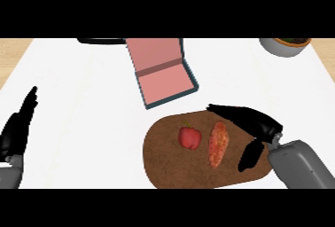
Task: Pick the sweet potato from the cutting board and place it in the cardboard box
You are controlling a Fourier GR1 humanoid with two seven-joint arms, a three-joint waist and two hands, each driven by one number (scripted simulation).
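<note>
1. Lying lengthwise on the brown cutting board (170, 170), the sweet potato (218, 144) is a long, orange, mottled root with tapered ends, its upper tip leaning slightly right.
2. A red bell pepper (189, 137) with a small green stem sits just beside it on the left, apart from it by a narrow strip of board.
3. The right hand (252, 120) hovers over the board's upper right part, fingers stretched leftward above the sweet potato's top end and the thumb hanging down to its right; it holds nothing and is open.
4. The left hand (18, 128) rests at the left edge of the view, fingers straight and pointing up, well apart from everything.
5. The cardboard box (162, 71) lies open on the white desk (78, 102) beyond the board, pink inside with dark edges, tilted, its near corner close to the board's far rim.
6. A white bowl (282, 47) stands at the far right corner; bare desk spreads between board and left hand.
</note>
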